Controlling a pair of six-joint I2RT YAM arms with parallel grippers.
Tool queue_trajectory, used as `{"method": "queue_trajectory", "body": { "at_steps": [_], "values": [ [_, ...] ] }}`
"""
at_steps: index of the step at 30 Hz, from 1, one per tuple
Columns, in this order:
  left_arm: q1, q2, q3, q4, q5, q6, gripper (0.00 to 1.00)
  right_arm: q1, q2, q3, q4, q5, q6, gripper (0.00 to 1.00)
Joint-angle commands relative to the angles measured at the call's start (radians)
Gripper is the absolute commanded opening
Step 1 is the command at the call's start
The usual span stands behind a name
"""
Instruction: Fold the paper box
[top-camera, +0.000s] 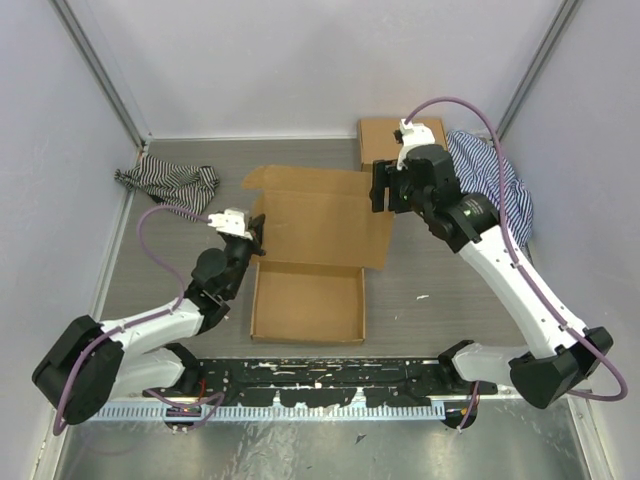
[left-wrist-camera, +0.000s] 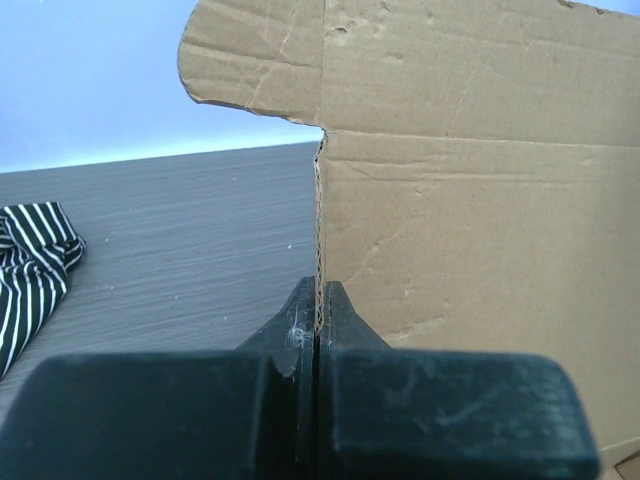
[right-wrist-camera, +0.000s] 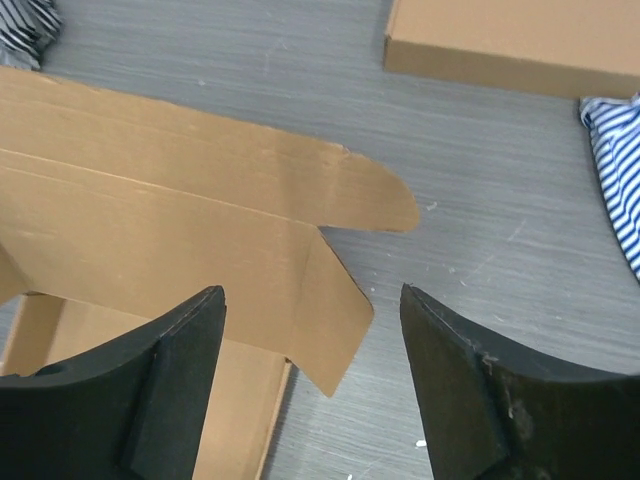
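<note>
The paper box (top-camera: 318, 250) is plain brown cardboard in the middle of the table, its shallow tray near me and its lid panel raised behind it with side flaps out. My left gripper (top-camera: 256, 238) is shut on the lid's left edge; the left wrist view shows the cardboard edge (left-wrist-camera: 320, 260) pinched between the pads. My right gripper (top-camera: 388, 190) is open and empty above the lid's right side. In the right wrist view the lid's side flap (right-wrist-camera: 335, 300) lies between and below the spread fingers (right-wrist-camera: 180, 350).
A second flat, flapless brown box (top-camera: 398, 138) lies at the back right (right-wrist-camera: 520, 40). A black-and-white striped cloth (top-camera: 168, 182) lies at the back left (left-wrist-camera: 30, 260). A blue striped cloth (top-camera: 495, 180) lies at the right, beside the right arm (right-wrist-camera: 615, 170).
</note>
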Motion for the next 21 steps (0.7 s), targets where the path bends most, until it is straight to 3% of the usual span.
{"method": "queue_trajectory", "body": {
  "at_steps": [1, 10, 14, 21],
  "values": [
    [-0.003, -0.029, -0.008, 0.12, 0.017, 0.018, 0.0, -0.002, -0.004, -0.069, 0.031, 0.093, 0.029, 0.73],
    [-0.003, -0.045, -0.009, 0.127, 0.021, 0.025, 0.0, -0.007, 0.017, -0.169, 0.057, 0.178, 0.046, 0.75],
    [-0.003, -0.05, -0.018, 0.135, 0.026, 0.025, 0.0, -0.034, 0.044, -0.17, 0.103, 0.145, 0.022, 0.76],
    [-0.003, -0.059, -0.028, 0.144, 0.042, 0.021, 0.0, -0.131, 0.071, -0.154, 0.199, -0.127, -0.052, 0.77]
  ]
}}
